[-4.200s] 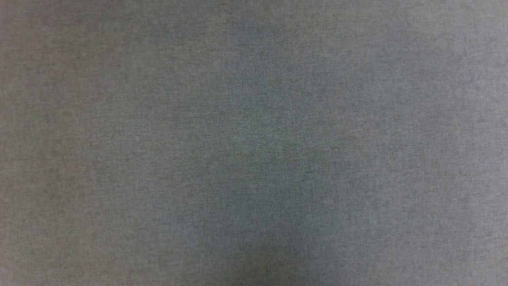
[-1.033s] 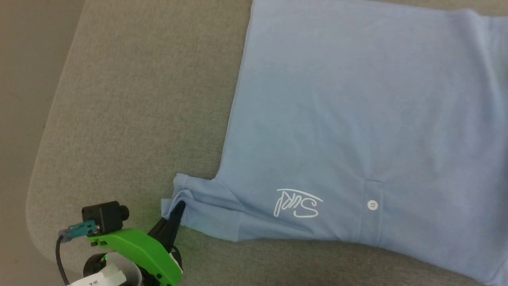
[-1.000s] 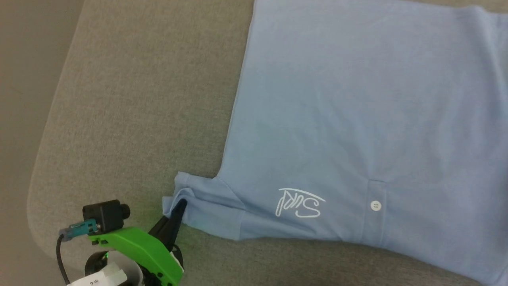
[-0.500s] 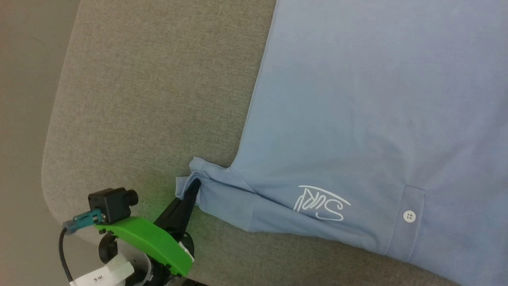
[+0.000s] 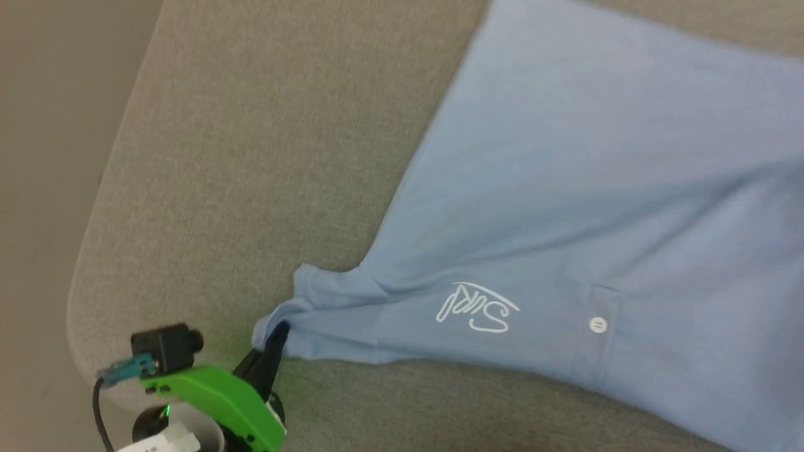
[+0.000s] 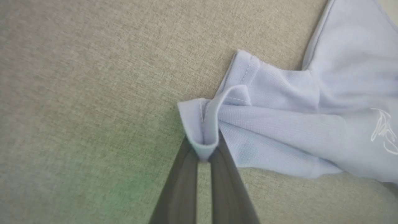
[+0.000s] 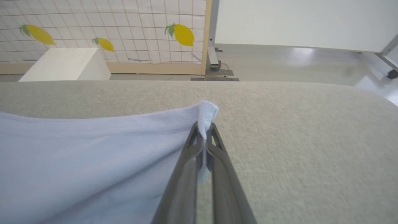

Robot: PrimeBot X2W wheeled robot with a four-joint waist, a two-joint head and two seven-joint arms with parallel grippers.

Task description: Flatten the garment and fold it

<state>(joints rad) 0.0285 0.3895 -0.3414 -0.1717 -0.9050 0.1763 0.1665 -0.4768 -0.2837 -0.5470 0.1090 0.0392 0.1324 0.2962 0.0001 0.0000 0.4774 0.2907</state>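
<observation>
My left claw (image 6: 203, 148) pinches just a thin fold of sleeve hem (image 6: 199, 121), so a hard pull could slip it free. My right claw (image 7: 204, 132) nips a corner of the garment (image 5: 597, 157) spread on the bench (image 5: 251, 157); uneven tugging may skew it.

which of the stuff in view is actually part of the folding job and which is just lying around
In the job: garment, light blue; left gripper, shut on its sleeve cuff; right gripper, shut on a corner of it.
Just around: grey cushioned surface under it; white box; lemon-print screen.
</observation>
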